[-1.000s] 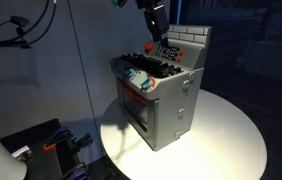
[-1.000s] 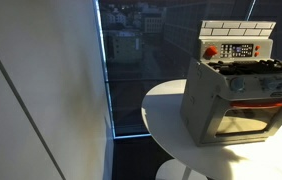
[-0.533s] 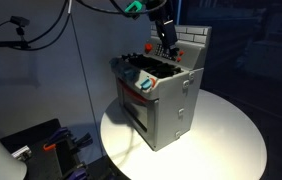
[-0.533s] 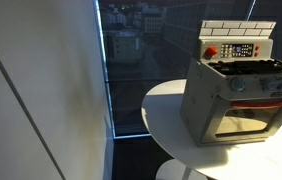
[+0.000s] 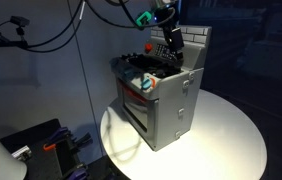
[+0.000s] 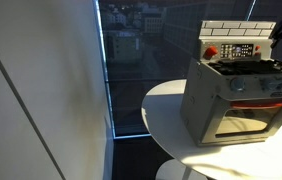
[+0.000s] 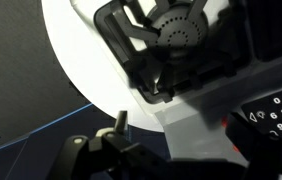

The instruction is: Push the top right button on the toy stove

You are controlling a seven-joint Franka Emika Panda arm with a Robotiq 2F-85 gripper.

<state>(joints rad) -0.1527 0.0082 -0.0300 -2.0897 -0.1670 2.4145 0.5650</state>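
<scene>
**Gripper poised at the back panel of the toy stove**

In an exterior view, loose black cables (image 5: 36,30) hang across the upper left, and dark equipment (image 5: 41,148) sits in the lower left corner. At the centre, the toy stove (image 5: 161,95) stands on a round white table (image 5: 231,140), left of the tabletop's middle, with its red-handled oven door (image 5: 136,105) facing lower left. The arm comes down from the top edge. Its gripper (image 5: 174,47) hangs over the rear of the cooktop, right in front of the white brick back wall (image 5: 193,38). It is too dark and small to tell how far apart the jaws are, or whether it touches the wall. It has hold of nothing I can make out.

From the other side, a pale wall (image 6: 31,90) fills the left, then a dark window (image 6: 131,50) showing buildings. The stove fills the right half. Its control panel (image 6: 239,49) has a red button (image 6: 210,52) at its left end. A dark shape cuts in at the right edge, beside the panel's upper right corner.

The wrist view is blurred. White tabletop shows at upper left, a black burner (image 7: 176,28) at top centre, and rows of small panel buttons (image 7: 279,112) at lower right.
</scene>
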